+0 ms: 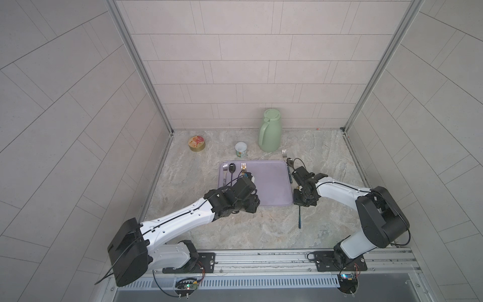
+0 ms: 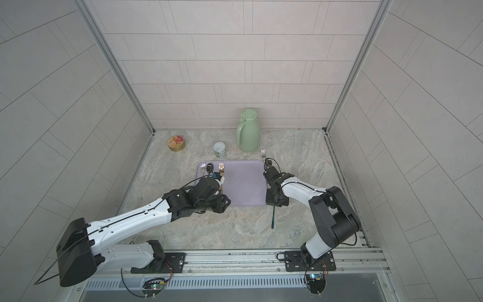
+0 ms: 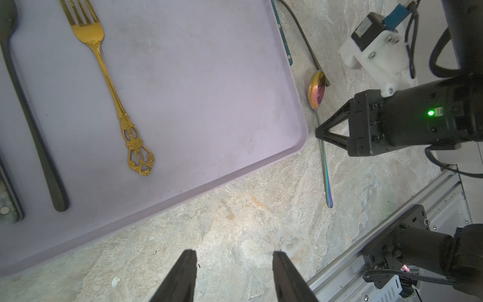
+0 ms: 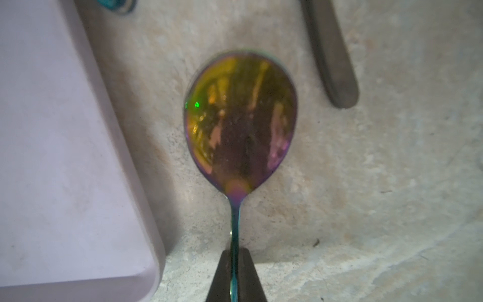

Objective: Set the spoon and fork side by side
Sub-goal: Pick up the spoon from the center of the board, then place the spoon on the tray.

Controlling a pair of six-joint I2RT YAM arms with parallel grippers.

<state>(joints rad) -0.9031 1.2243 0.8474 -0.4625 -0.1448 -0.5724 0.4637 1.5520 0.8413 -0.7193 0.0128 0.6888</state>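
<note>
**Rainbow spoon pinched, gold fork sitting on the tray**

The spoon (image 4: 240,123) had that oil-slick finish: gold in the bowl, going purple at the rim, with a thin blue-green handle. The right gripper (image 4: 235,252) was clamped tight on the handle just behind the bowl. The spoon was at the bench (image 3: 235,222), just beside a corner of the lilac tray (image 3: 196,78) but off it. The gold fork (image 3: 115,99), with its fancy filigree handle, lay flat on the tray. The left gripper (image 3: 234,255) hung about half open over the bench, holding nothing. Both top views only caught the spoon's handle tail poking out from under the right wrist, and it looked dark. The left wrist view showed the whole spoon plus the fork.
</note>
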